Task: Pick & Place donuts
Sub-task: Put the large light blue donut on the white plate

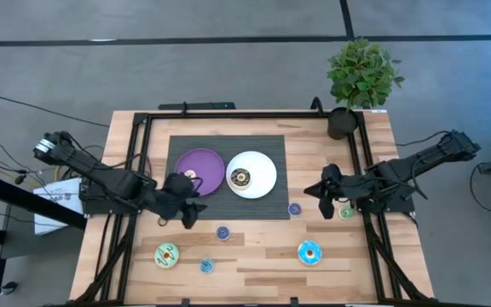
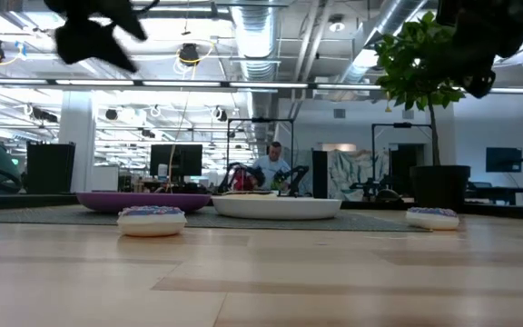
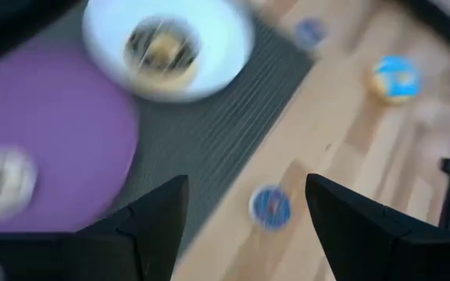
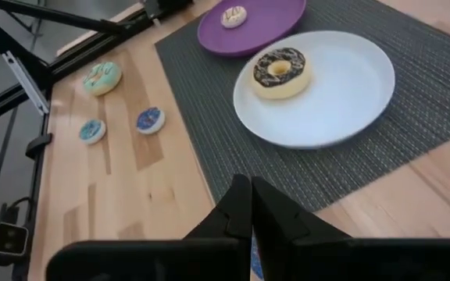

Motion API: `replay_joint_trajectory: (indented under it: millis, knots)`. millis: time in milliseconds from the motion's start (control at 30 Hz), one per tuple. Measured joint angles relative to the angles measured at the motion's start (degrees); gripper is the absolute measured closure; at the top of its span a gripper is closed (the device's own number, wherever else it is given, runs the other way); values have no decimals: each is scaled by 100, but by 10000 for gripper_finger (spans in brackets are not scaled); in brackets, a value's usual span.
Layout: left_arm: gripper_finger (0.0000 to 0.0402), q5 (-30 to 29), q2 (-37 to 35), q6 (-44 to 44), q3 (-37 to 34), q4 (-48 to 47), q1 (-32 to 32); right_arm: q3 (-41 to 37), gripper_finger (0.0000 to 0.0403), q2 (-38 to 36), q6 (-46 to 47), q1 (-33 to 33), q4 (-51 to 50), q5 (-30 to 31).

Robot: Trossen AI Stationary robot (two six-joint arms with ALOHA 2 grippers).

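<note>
A brown-iced donut [image 1: 240, 178] lies on the white plate [image 1: 262, 166], and a cream donut [image 1: 189, 175] on the purple plate [image 1: 205, 160]. On the bare wood lie two small blue donuts [image 1: 294, 208] [image 1: 222, 232], a small green one [image 1: 345, 212], a light green one [image 1: 167, 254], a small cyan one [image 1: 206, 265] and a larger cyan one [image 1: 309, 252]. My left gripper [image 3: 246, 186] hangs open above the mat's near left corner; a blue donut [image 3: 270, 208] shows on the table between its fingers. My right gripper [image 4: 244, 184] is shut and empty, above the wood right of the mat.
Both plates rest on a dark ribbed mat [image 1: 267, 205] at the table's middle. A potted plant [image 1: 361, 81] stands at the far right corner. Black frame rails [image 1: 369, 170] run along the table's left, right and far sides. Open wood lies between the donuts near the front edge.
</note>
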Motion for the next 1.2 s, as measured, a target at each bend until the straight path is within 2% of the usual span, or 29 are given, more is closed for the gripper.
replay_joint_trajectory:
  millis: [167, 300, 433, 567, 900, 1200]
  knots:
    - [150, 925, 350, -1892, 326, -1273, -18, -148, 403, -145, -150, -1, -35, -207]
    - [150, 1709, 515, -2878, 279, -1561, -203, -148, 403, -144, -396, -1, -28, -301]
    - [150, 2092, 727, -3638, 265, -1620, -589, -148, 403, -143, -454, -1, -19, -305]
    - [150, 2209, 856, -4257, 267, -1595, -1115, -148, 403, -143, -457, -1, -9, -332]
    - [150, 2085, 901, -6600, 267, -2128, -2372, -148, 403, -141, -460, -1, 96, -458]
    - [150, 2079, 1280, -6736, 267, -2213, -2706, -148, 403, -141, -456, -3, 124, -451]
